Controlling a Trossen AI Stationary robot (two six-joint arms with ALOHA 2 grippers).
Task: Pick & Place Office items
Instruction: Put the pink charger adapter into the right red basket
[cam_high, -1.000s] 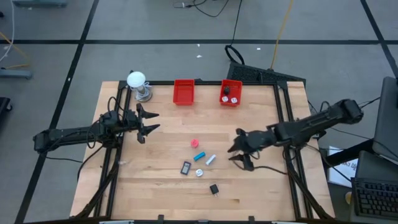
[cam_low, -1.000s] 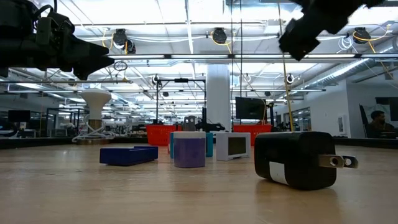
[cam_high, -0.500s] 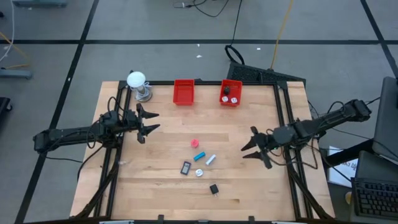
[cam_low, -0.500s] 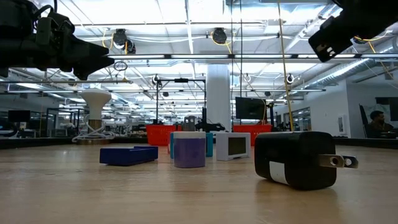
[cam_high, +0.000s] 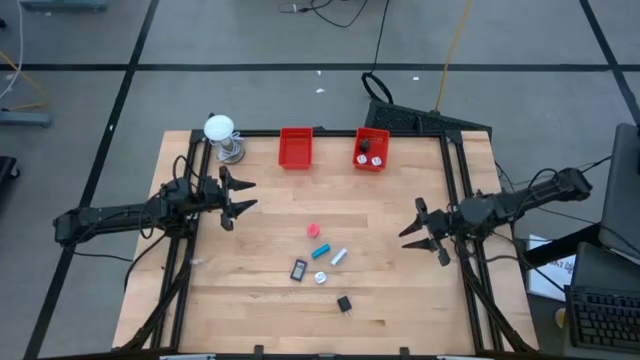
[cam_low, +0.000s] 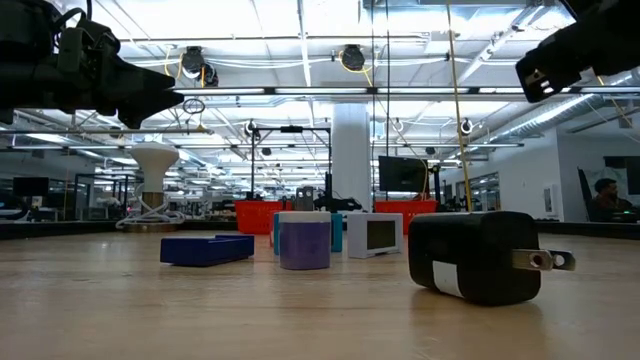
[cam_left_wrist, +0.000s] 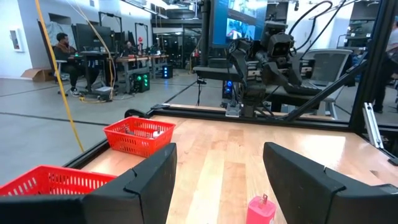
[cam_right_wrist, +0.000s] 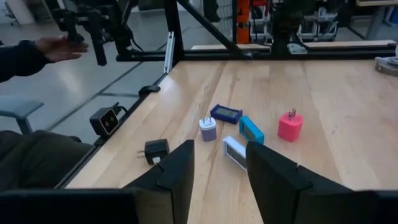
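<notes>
The office items lie in a loose group mid-table: a pink piece (cam_high: 313, 230), a cyan piece (cam_high: 320, 250), a pale blue piece (cam_high: 339, 257), a dark flat rectangle (cam_high: 299, 269), a white round piece (cam_high: 320, 278) and a black cube (cam_high: 344, 303). The right wrist view shows the pink piece (cam_right_wrist: 290, 125), the cyan piece (cam_right_wrist: 251, 129), the dark rectangle (cam_right_wrist: 226, 113) and the black cube (cam_right_wrist: 156, 150). My left gripper (cam_high: 243, 197) is open above the table's left side. My right gripper (cam_high: 415, 232) is open near the right edge, clear of the items.
Two red bins (cam_high: 295, 147) (cam_high: 371, 149) stand at the far edge; the right one holds small pieces. A white flared, flat-topped piece on a metal stand (cam_high: 222, 136) is at the far left corner. A black frame (cam_high: 452, 180) rims the table. A person's hand (cam_right_wrist: 53, 45) shows beyond the near edge.
My right gripper has drawn back from beside the group of items toward the table's right edge, staying above the table. The left arm and the items have kept still.
</notes>
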